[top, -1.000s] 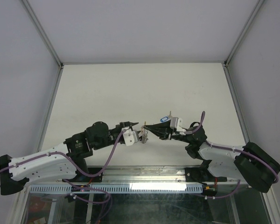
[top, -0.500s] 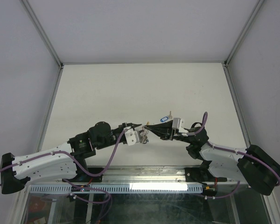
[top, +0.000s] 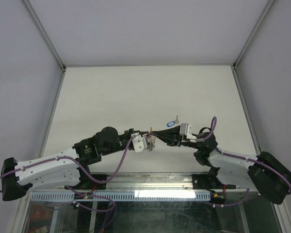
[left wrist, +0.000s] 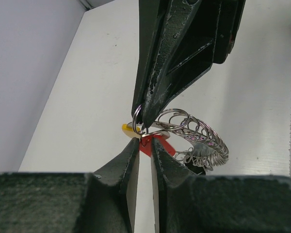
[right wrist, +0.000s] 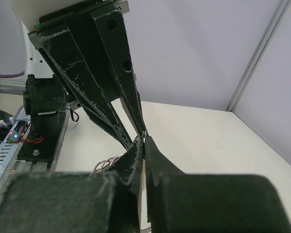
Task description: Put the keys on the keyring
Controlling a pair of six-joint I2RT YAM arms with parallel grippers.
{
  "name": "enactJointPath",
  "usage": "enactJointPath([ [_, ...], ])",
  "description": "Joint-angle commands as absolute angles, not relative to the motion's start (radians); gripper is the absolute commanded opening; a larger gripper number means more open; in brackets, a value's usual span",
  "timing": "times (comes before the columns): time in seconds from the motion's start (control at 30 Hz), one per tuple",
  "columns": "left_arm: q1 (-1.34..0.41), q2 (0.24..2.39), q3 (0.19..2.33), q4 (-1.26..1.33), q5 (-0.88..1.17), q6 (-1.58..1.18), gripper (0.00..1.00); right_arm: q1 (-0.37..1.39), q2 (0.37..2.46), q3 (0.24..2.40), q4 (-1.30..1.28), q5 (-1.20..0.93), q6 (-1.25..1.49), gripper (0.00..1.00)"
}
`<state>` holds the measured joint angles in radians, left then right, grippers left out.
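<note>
- The right claw (left wrist: 142, 124) is clenched tight, and its tips pinch the keyring (left wrist: 194, 133) by its silvery wire.
- The keyring is up off the white surface (top: 136, 92), between the two arms near the front edge. Its silvery loops trail away to one side of the pinch.
- The left claw (left wrist: 144, 141) meets the right one tip to tip from the opposite side, its jaws only a narrow slit apart.
- A red-tagged key (left wrist: 160, 145) sits right at the left claw's tips, touching a yellow key tag. I cannot tell whether the jaws actually pinch it.
- More silvery keys bunch under the loops, one with a dark tag.
- A blue-tagged key (top: 170, 123) lies on the surface just beyond the right claw, apart from the ring.
</note>
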<state>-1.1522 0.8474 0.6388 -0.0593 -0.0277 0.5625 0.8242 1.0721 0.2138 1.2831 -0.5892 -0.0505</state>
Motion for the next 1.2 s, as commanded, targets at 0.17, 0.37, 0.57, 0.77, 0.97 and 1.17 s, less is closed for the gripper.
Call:
enactJointPath([
  [0.17,-1.158,0.852,0.656,-0.014,-0.043,0.572,0.05,0.822,1.04,0.22,1.341,-0.591,-0.042,0.0],
  [0.37,-1.157,0.861,0.658,-0.006,-0.045,0.573,0.0,0.822,1.04,0.224,1.337,-0.591,-0.044,0.0],
  [0.57,-1.158,0.873,0.666,-0.006,-0.043,0.578,0.0,0.822,1.043,0.229,1.341,-0.582,-0.04,0.0],
  [0.77,-1.157,0.892,0.656,-0.006,-0.023,0.581,0.0,0.823,1.046,0.227,1.38,-0.585,-0.02,0.0],
  [0.97,-1.158,0.892,0.637,0.014,-0.03,0.579,0.0,0.822,1.045,0.225,1.401,-0.59,-0.007,0.0],
  [1.17,-1.158,0.891,0.623,0.037,-0.021,0.571,0.0,0.823,1.051,0.224,1.411,-0.57,-0.002,0.0],
])
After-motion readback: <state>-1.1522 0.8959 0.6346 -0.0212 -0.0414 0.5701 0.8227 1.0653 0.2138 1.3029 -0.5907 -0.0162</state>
